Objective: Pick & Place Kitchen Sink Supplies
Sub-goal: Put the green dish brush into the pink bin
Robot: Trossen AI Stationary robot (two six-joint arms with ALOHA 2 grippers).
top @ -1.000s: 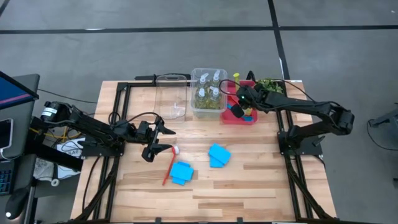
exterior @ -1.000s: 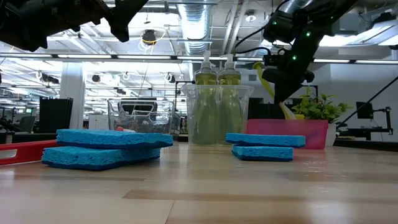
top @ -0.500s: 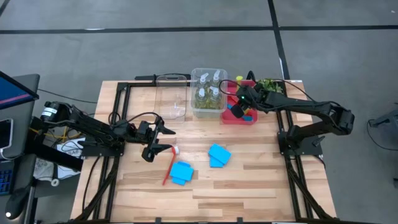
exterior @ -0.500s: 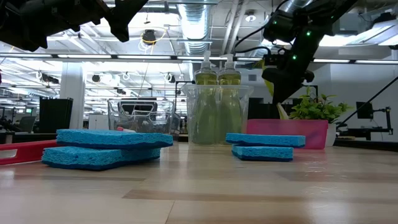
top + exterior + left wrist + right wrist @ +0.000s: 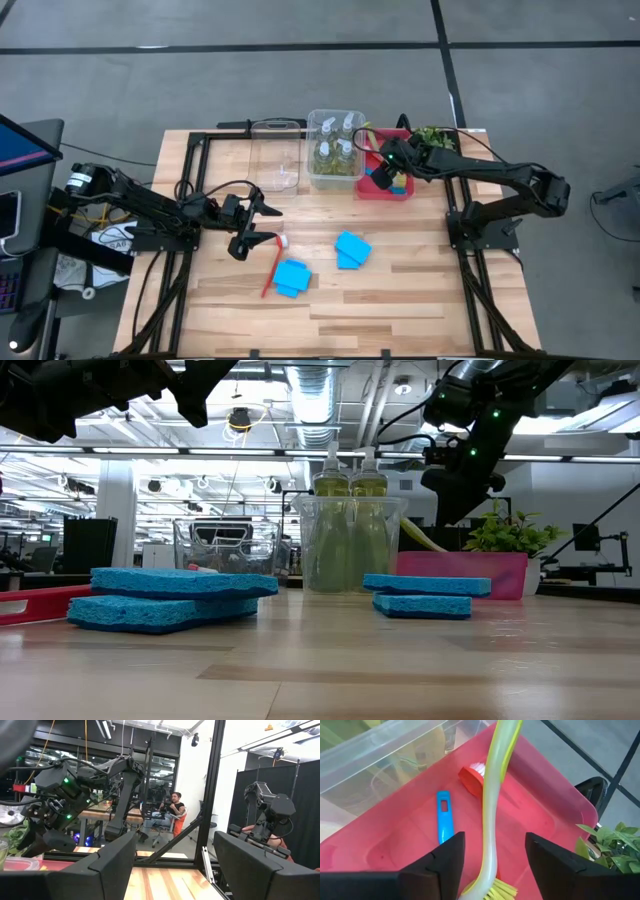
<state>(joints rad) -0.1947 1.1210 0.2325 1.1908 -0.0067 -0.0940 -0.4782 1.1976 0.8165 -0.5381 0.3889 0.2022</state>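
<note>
Your right gripper hangs open, apparently holding nothing, over the red bin at the bench's far edge, where the light, stiff yellow-green brush leans; regrip mid-handle.

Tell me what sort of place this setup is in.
Probably a robotics lab or workshop: the wooden table sits in a black metal frame, exposed ducts run overhead, and more workbenches stand behind.

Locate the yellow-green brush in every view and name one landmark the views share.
High view: yellow-green brush at the red bin's back-left corner.
Low view: its pale handle slants at the bin's left end.
Left wrist view: not visible.
Right wrist view: the brush lies between the right gripper's open fingers.
Shared landmark: the red bin.
</note>
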